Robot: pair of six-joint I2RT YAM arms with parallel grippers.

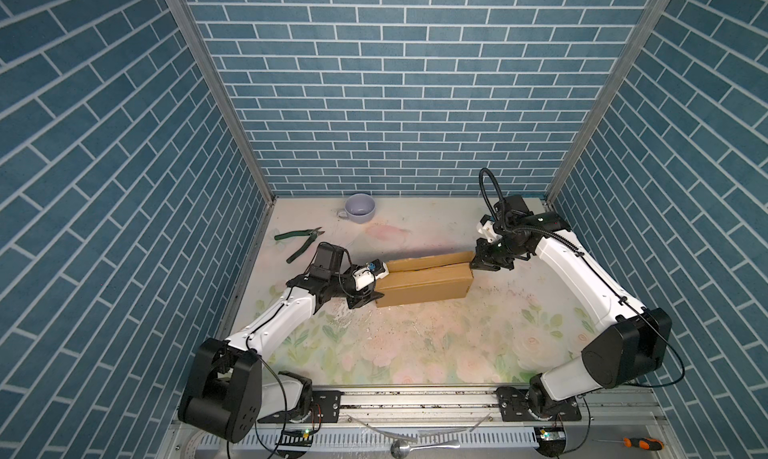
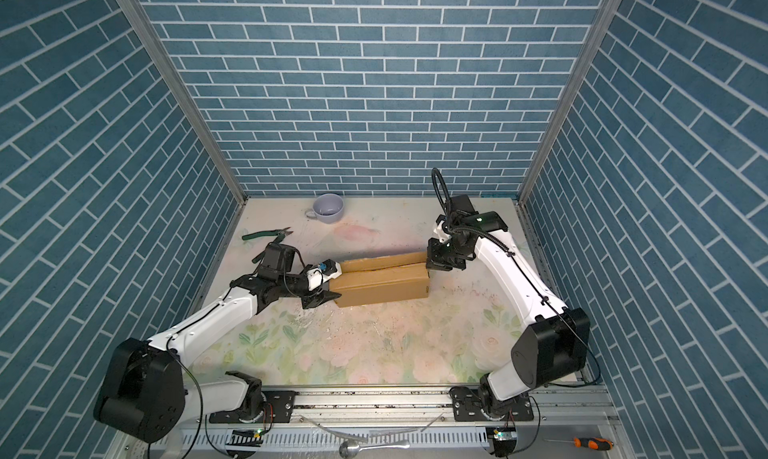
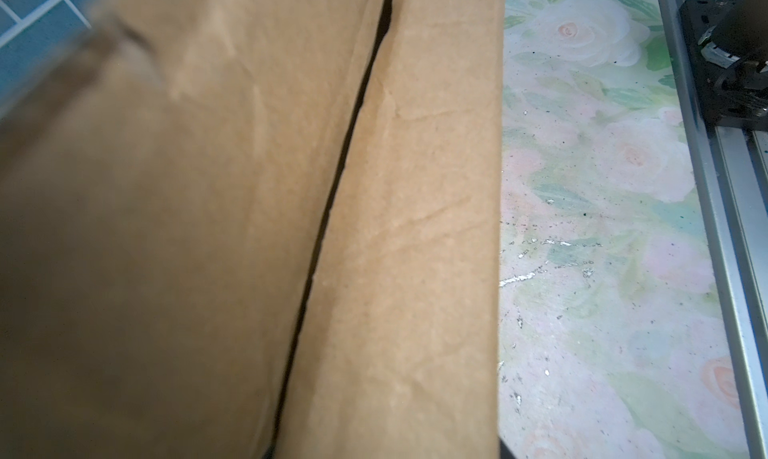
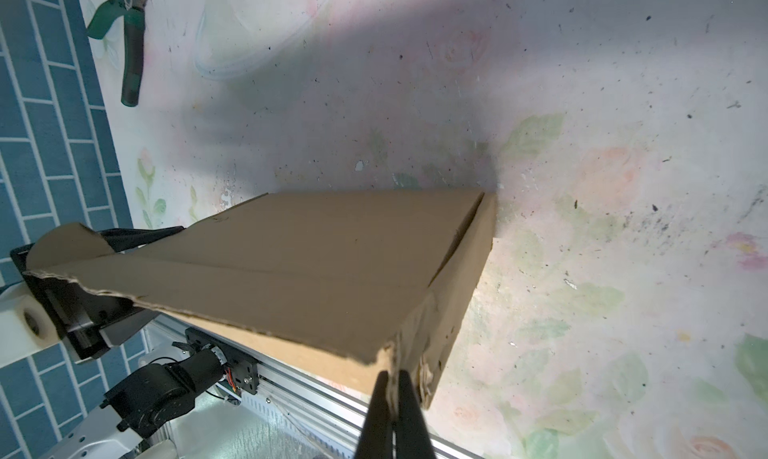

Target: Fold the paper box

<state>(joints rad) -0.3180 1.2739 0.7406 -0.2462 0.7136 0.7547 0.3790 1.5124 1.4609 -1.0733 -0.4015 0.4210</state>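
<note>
**Location.** The box (image 1: 424, 286) lies mid-surface (image 1: 415, 353), long axis left to right. A dark seam runs along its top between a near panel and a far panel, and the far panel sits slightly raised.

**Handling (judged).** Thin corrugated board, so it should be light and easily shoved across the surface. It should be stiff along a panel, weak at the creases and quick to crush under a hard pinch. The right wrist view shows a ragged, frayed edge on the box (image 4: 311, 261), so that corner may tear. The soundest holds are at flap edges close to a crease, with the other end braced.

**Left arm.** It reaches from the near-left base toward the middle, wrist roughly level, with the left claw (image 1: 372, 291) pointing right at the box's left end. Its jaws stand apart astride the near strip. Whether they bear on the board cannot be told.

**Right arm.** It stretches from the near-right base toward the far side, wrist bent down and leftward. The right claw (image 4: 392, 378) is closed, pinching the board edge at the far-right corner.
</note>
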